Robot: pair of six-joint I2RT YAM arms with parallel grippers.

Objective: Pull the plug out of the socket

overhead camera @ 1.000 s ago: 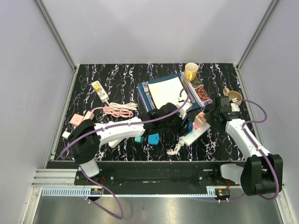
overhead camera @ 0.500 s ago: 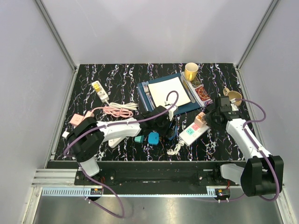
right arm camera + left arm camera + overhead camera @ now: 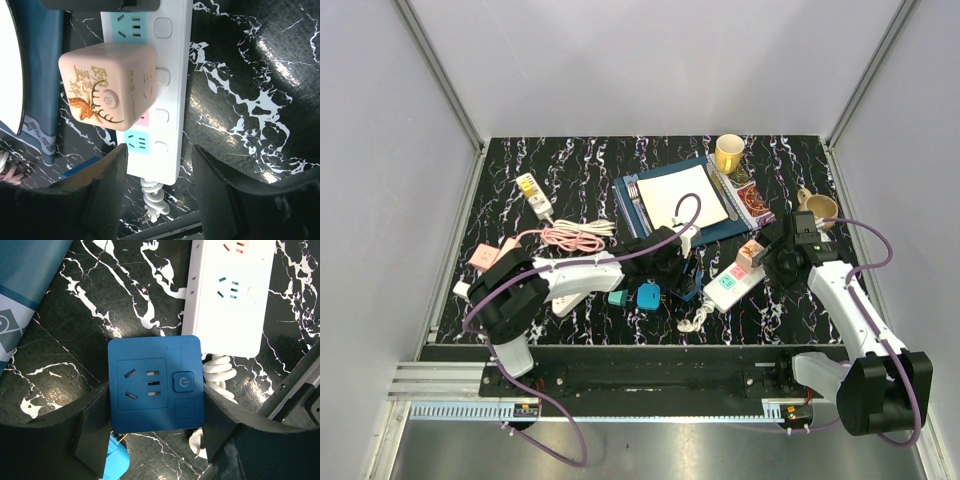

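Observation:
My left gripper (image 3: 678, 268) is opening around a dark blue cube plug adapter (image 3: 155, 385), just left of the white power strip (image 3: 732, 283); its fingers (image 3: 92, 427) are at both sides of the cube. The strip's near end also shows in the left wrist view (image 3: 232, 290). A pink cube adapter with a deer print (image 3: 107, 90) is plugged into the strip (image 3: 172, 125); it also shows in the top view (image 3: 751, 251). My right gripper (image 3: 162, 195) is open, above the strip near the pink cube; it shows in the top view too (image 3: 775, 258).
A light blue plug (image 3: 648, 297) and a teal one (image 3: 617, 298) lie near my left gripper. The strip's coiled white cord (image 3: 155, 200) lies at its near end. Behind are a blue book with a white plate (image 3: 675, 198), a yellow mug (image 3: 728, 153), a pink cable (image 3: 575, 236) and a small strip (image 3: 533, 192).
My left gripper has drawn back to the left, away from the white strip, with the blue cube in it. The strip shifted slightly. My right gripper moved a little nearer.

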